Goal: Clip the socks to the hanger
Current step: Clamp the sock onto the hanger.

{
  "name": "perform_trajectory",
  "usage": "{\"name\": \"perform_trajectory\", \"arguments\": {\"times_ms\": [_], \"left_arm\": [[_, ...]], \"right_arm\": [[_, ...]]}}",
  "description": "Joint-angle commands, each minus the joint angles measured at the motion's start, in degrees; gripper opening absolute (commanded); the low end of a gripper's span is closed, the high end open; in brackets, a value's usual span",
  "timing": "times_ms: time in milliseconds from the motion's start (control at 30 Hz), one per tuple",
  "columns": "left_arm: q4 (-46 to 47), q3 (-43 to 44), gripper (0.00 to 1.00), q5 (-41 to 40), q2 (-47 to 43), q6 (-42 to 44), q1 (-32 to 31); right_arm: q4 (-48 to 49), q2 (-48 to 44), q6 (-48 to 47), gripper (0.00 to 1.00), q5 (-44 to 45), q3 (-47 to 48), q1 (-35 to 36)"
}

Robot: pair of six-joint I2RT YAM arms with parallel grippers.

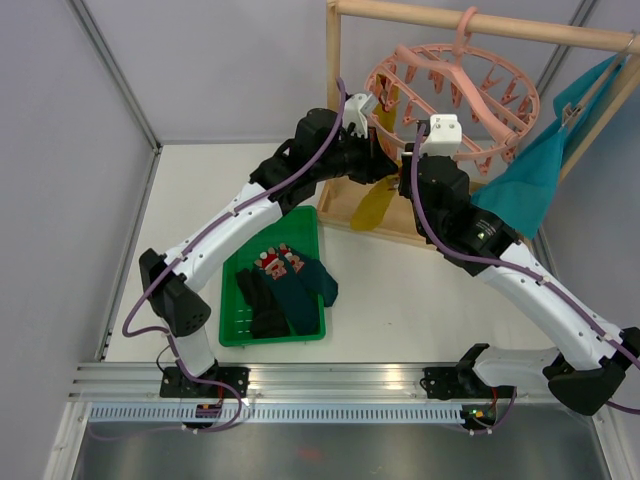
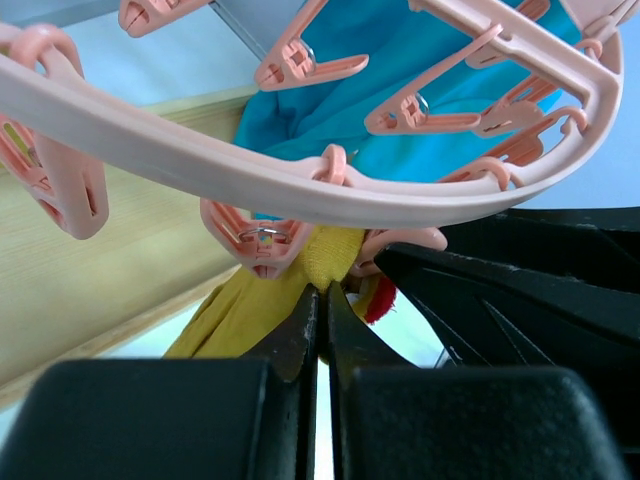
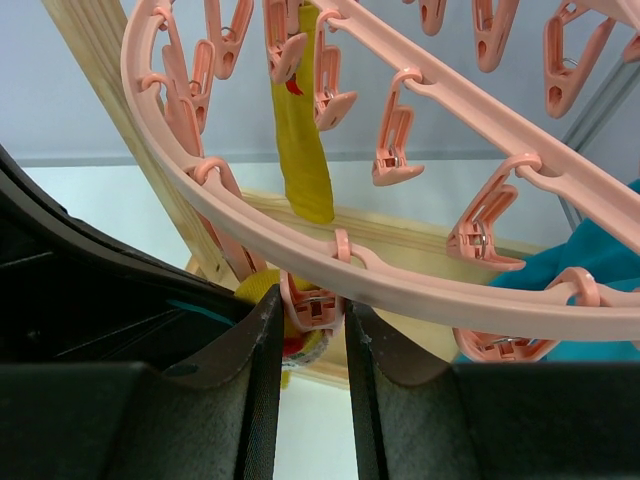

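Observation:
The pink ring hanger (image 1: 455, 85) hangs by its hook from the wooden rack. My left gripper (image 2: 322, 290) is shut on the top edge of a mustard yellow sock (image 2: 325, 258) and holds it up against a peg (image 2: 262, 240) under the ring; the sock dangles below (image 1: 372, 205). My right gripper (image 3: 311, 303) is closed on that peg (image 3: 312, 290), one finger on each side. A second yellow sock (image 3: 302, 140) hangs clipped at the ring's far side. Black (image 1: 262, 300), dark teal (image 1: 305, 290) and red-and-white (image 1: 277, 262) socks lie in the green tray (image 1: 232, 310).
The wooden frame rack (image 1: 480, 22) stands at the back right with a large teal cloth (image 1: 535, 170) draped on it. Both arms crowd together under the ring's left side. Several free pegs (image 3: 395, 150) dangle round the ring.

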Motion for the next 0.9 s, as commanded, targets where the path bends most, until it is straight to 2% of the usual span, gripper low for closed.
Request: {"name": "perform_trajectory", "arguments": {"times_ms": [0, 100, 200, 233, 300, 433, 633, 867], "left_arm": [[3.16, -0.23, 0.02, 2.28, -2.35, -1.97, 0.21], [3.24, -0.23, 0.02, 2.37, -2.18, -2.06, 0.21], [3.33, -0.05, 0.02, 2.55, -2.18, -1.97, 0.21], [3.42, -0.05, 0.02, 2.55, -2.18, -1.80, 0.21], [3.07, 0.12, 0.02, 2.55, -2.26, -1.80, 0.21], [2.98, -0.05, 0.02, 2.28, -2.18, -1.71, 0.21], [2.89, -0.23, 0.06, 1.14, -2.53, -1.79, 0.92], [2.28, -0.58, 0.09, 1.14, -3.58, -1.71, 3.99]], "right_arm": [[1.89, -1.09, 0.39, 0.00, 0.47, 0.54, -0.25], [1.28, -1.09, 0.91, 0.07, -0.06, 0.81, -0.25], [0.67, -1.27, 1.53, 0.27, -0.68, 0.90, -0.25], [0.49, -1.44, 1.71, 0.38, -1.11, 0.98, -0.25], [-0.13, -1.80, 2.23, 0.52, -1.82, 1.16, -0.25], [-1.36, -2.85, 3.20, 0.71, -4.98, 1.95, -0.33], [-4.87, -4.08, 4.69, 0.81, -11.48, 4.23, -0.25], [-6.54, -8.82, 5.66, 0.83, -19.40, 3.89, -0.16]]}}
